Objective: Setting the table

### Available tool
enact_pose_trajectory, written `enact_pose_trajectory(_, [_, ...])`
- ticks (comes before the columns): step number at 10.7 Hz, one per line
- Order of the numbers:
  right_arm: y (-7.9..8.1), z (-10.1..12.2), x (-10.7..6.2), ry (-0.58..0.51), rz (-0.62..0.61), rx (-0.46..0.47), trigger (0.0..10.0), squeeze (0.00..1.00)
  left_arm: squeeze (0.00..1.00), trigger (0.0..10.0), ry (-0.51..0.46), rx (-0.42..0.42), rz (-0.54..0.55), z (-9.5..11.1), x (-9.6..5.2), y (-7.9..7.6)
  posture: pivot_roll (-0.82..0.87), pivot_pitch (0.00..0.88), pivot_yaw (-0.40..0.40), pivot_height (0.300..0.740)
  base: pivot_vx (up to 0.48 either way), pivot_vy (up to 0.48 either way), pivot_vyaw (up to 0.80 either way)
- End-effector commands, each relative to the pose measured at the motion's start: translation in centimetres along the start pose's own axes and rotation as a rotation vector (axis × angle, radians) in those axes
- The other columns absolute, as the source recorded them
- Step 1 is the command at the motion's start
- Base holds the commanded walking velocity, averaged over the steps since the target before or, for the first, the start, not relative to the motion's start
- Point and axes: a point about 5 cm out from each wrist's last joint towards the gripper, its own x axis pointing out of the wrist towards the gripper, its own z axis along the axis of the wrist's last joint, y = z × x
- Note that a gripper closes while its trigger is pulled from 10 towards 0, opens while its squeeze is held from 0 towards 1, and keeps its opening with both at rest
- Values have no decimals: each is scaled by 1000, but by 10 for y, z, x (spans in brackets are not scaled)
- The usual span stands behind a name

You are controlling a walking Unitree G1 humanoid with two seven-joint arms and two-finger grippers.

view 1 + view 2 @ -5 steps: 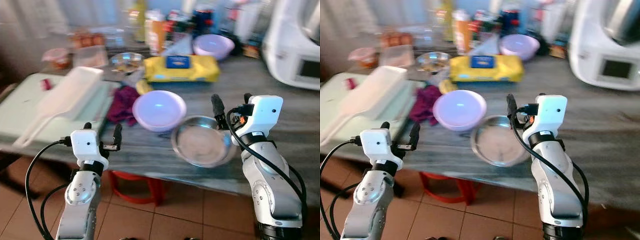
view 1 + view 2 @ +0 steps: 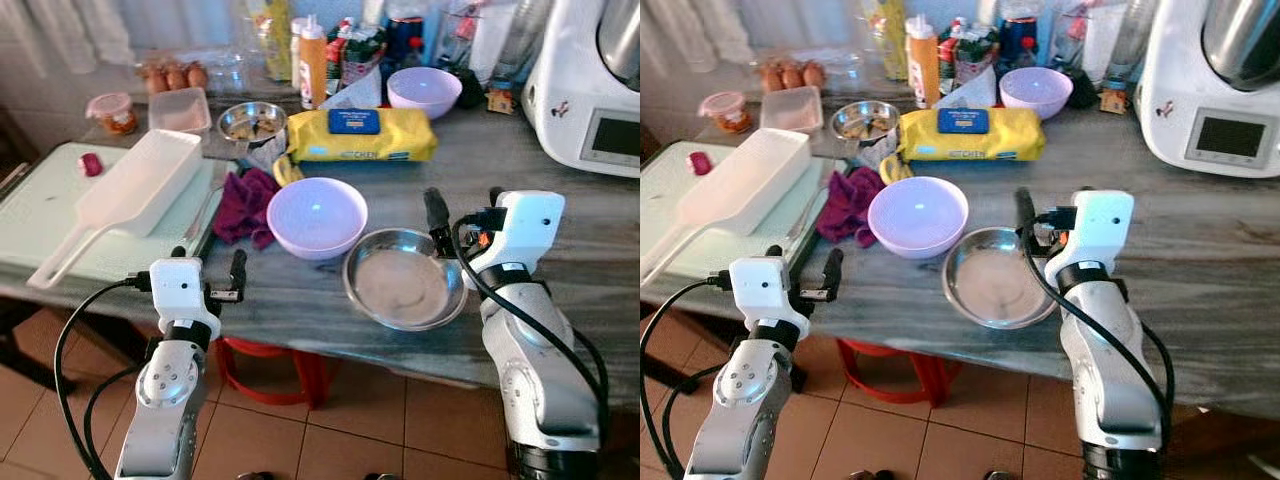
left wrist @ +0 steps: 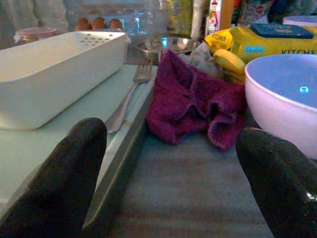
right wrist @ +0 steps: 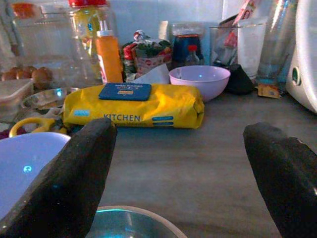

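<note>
While the head view has sharpened and shifted slightly since the blurred earlier frame, both the left end effector [image 2: 206,274] and right end effector [image 2: 462,212] remain spread and empty, steel bowl [image 2: 405,278] and lilac bowl [image 2: 316,216] unmoved on the table [image 2: 560,250], so table-setting has not started.

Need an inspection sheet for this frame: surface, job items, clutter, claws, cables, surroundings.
Surface: grey counter, pale green tray at the robot's left.
Job's things: steel bowl near the front edge; lilac bowl beside it; fork on the tray.
Clutter: maroon cloth, yellow wipes pack, white long-handled container, second lilac bowl, bottles, eggs.
Claws: left claw open, empty, at the counter edge; right claw open, empty, over the steel bowl's far side.
Cables: black, looped along both arms.
Surroundings: white appliance, tiled floor.
</note>
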Motion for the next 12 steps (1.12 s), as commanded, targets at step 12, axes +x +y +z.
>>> enact_pose_trajectory(12, [-7,-62,-26,81,15,-52,10000,0,0,10000,66,58,8,-17,-10,9,-73,156,52,740,-271,0,0])
